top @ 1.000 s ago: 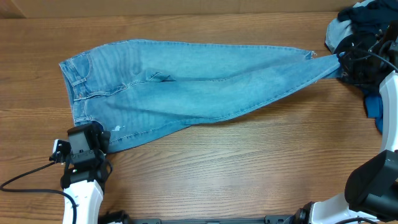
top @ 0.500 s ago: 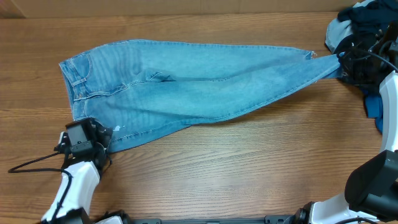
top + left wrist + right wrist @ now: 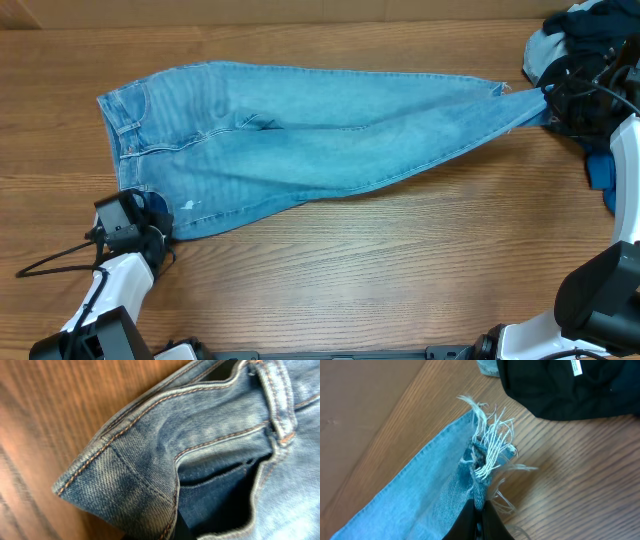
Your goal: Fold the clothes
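Basically light-blue denim jeans [image 3: 320, 135] lie spread across the middle of the table [image 3: 400, 280], front leg lifted, waist toward the left edge, both legs together and tapering toward the back-right corner. The frayed hem [image 3: 487, 450], white threads loose, is pinched between the closed fingers of the right gripper [image 3: 553, 95], just beside a pile of dark and pale clothes [image 3: 590, 25] in that corner, black garment [image 3: 560, 385] on top. Left gripper [image 3: 148, 215] sits at the lower waistband corner [image 3: 115, 475], clamped on the denim. Versus a second ago: left gripper lowered and closed, its cable [image 3: 55, 259] now loops out left; jeans and right gripper unchanged
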Controlling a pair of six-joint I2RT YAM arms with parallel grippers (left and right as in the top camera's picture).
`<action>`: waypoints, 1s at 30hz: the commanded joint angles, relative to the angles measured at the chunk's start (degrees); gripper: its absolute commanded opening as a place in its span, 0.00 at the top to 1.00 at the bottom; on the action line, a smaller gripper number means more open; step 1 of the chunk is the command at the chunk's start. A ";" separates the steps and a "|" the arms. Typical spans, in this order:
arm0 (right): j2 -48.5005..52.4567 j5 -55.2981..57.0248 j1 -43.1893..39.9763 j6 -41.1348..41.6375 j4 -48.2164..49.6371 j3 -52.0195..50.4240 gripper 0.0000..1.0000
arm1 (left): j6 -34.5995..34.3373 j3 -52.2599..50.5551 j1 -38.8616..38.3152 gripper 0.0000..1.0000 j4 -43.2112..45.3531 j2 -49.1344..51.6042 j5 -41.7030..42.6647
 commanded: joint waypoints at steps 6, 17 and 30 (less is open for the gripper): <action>-1.75 6.27 -0.57 1.81 -1.95 1.81 0.96 | 4.81 18.78 -0.20 0.96 -6.12 -8.44 1.70; -1.75 13.46 -0.52 12.15 -13.86 1.79 0.96 | 3.67 38.66 -2.73 0.96 -26.27 -8.33 -11.34; -1.73 12.81 -0.39 13.14 -10.19 1.79 0.96 | 0.44 49.86 -2.73 0.96 -46.42 -5.49 -16.11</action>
